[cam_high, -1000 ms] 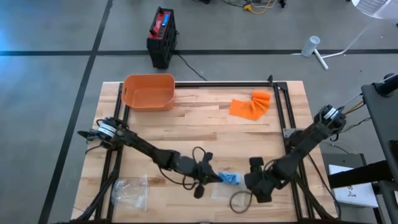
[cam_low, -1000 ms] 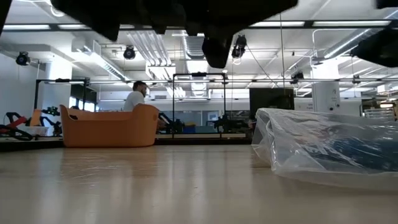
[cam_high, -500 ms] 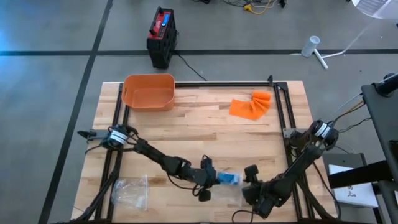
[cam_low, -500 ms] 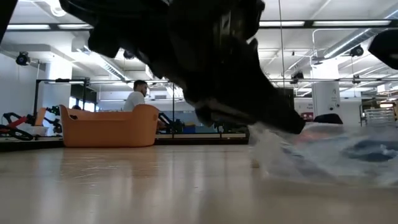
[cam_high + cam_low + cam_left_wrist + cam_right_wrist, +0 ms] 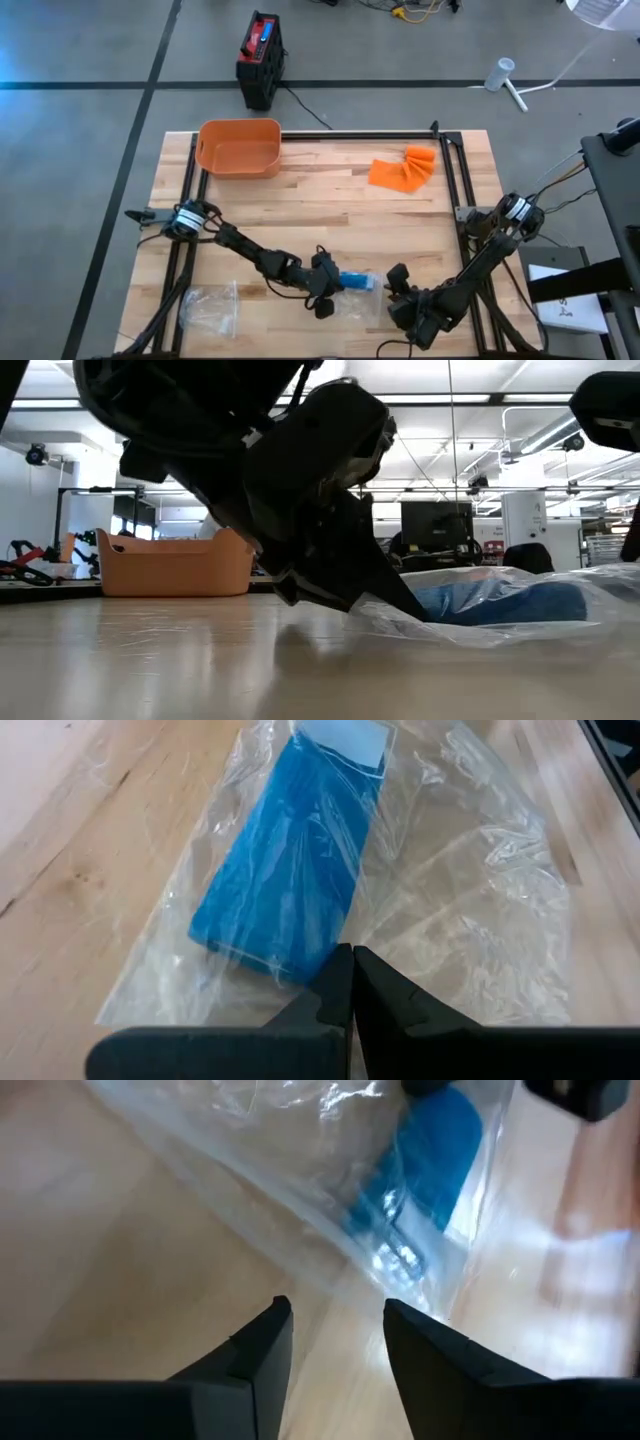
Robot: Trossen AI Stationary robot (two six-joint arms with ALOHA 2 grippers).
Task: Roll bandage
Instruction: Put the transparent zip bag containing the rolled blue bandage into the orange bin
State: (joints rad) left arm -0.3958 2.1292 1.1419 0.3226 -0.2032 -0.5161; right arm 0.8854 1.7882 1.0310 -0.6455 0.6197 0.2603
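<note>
left end effector (image 5: 330, 281): we see it pinched shut on the plastic bag (image 5: 470, 910)
right end effector (image 5: 335, 1345): fingers apart, over the bag edge, holding nothing
bandage (image 5: 358, 282): blue, inside bag, near middle of the surface (image 5: 330, 200)
risk: we think the thin film may slip or tear if the arms pull apart

Robotics lab (ceiling ducts (image 5: 250, 430), monitors (image 5: 437, 525), workbenches).

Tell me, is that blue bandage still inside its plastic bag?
Inside: the blue bandage shows through the clear plastic bag wrapped around it.
</note>
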